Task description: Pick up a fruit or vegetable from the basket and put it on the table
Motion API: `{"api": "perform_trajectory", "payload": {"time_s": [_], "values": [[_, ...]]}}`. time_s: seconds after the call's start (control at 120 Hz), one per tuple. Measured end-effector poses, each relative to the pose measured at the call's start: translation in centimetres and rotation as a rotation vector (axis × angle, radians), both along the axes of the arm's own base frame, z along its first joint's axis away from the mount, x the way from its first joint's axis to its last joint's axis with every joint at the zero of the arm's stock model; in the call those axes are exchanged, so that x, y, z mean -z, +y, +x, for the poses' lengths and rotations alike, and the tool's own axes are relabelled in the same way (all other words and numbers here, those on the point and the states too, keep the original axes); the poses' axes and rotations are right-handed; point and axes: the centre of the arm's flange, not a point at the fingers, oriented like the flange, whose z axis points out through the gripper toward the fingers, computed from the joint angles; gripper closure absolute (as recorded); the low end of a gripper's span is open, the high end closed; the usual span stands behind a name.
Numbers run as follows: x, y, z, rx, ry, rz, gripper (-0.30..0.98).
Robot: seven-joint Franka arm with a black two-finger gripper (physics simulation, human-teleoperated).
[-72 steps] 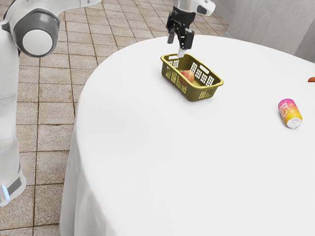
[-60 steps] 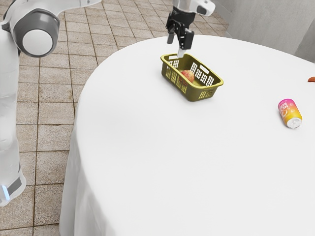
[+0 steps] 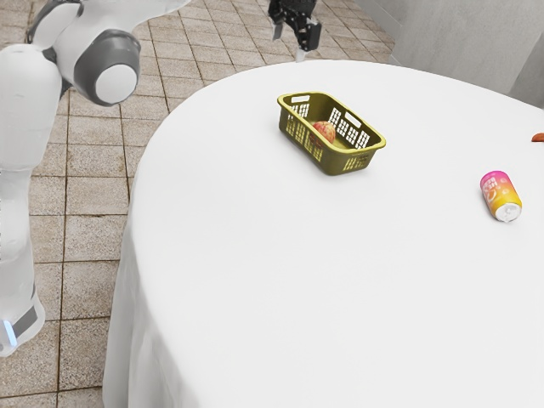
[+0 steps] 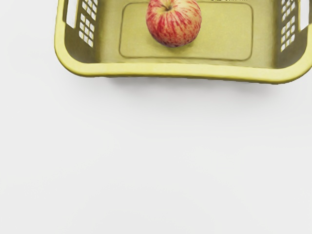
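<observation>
Seen from the exterior view's left to its right, our white and grey jointed arm (image 3: 25, 127) stands first, its upper link running out of the top of the picture. Beside it lies a floor of square brownish tiles (image 3: 89, 200). Next comes the round bench (image 3: 255, 272), covered by a white cloth that hangs in folds at its edge. Near the top of the view we find our black pincer (image 3: 289, 45), raised clear of the basket; its two fingers stand wide apart, with nothing between them. Toward the exterior view's right of the pincer, and lower, sits the olive-yellow plastic basket (image 3: 340, 162), upright on the bench, with latticed walls and handle slots. Inside it rests a red-and-yellow streaked apple (image 3: 324, 131); in the wrist view we see its stem hollow, and the fruit lies on the basket's floor, apart from the wall nearest our hand. Well apart from the basket, a pink-and-yellow drink can (image 3: 499, 194) lies on its side, its silvery end exposed. Farther right, an orange-brown object (image 3: 538, 138) is cut by the frame; we cannot tell its kind. Behind rises a grey wall (image 3: 459, 59).
</observation>
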Motion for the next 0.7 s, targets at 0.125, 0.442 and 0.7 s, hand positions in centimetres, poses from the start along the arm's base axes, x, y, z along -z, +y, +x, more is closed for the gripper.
{"api": "perform_trajectory", "payload": {"time_s": [0.125,0.442,0.7], "values": [[3.4,3.0,1.8,-0.034,-0.003,-0.019,0.0],[9.2,7.0,5.7,-0.067,-0.063,-0.081,0.0],[14.2,9.0,10.8,-0.038,-0.135,-0.104,0.0]]}}
